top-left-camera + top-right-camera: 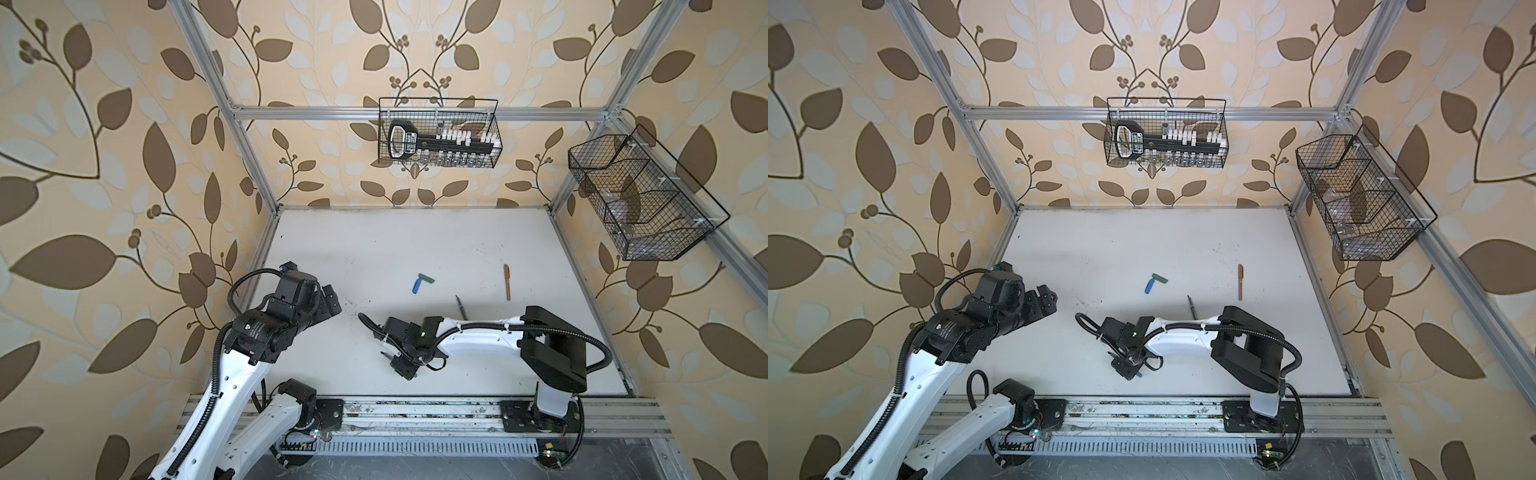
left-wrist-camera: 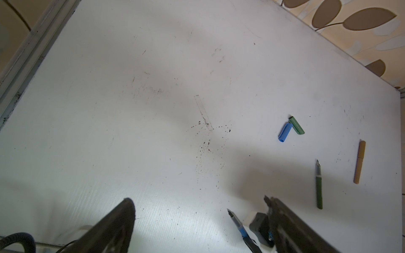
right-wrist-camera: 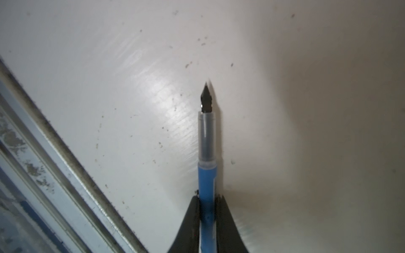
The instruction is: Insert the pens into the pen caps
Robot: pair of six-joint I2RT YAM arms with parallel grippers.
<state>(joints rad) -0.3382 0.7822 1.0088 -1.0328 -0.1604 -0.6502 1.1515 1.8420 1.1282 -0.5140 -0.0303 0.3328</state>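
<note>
My right gripper (image 3: pixel 207 197) is shut on the blue pen (image 3: pixel 206 175), whose dark tip juts out just above the white table near its front edge. The same blue pen (image 2: pixel 237 223) shows in the left wrist view. A blue cap (image 1: pixel 417 286) and a green cap (image 1: pixel 427 278) lie touching at mid-table. The green pen (image 1: pixel 461 307) lies uncapped behind my right forearm. To its right lies the orange-brown pen (image 1: pixel 507 282), which seems to have its cap on. My left gripper (image 1: pixel 328 299) hovers open and empty at the table's left side.
The white table (image 1: pixel 374 249) is flecked with ink marks. Two wire baskets hang on the frame, one on the back wall (image 1: pixel 438 133) and one on the right (image 1: pixel 640 199). An aluminium rail (image 1: pixel 415 415) runs along the front edge.
</note>
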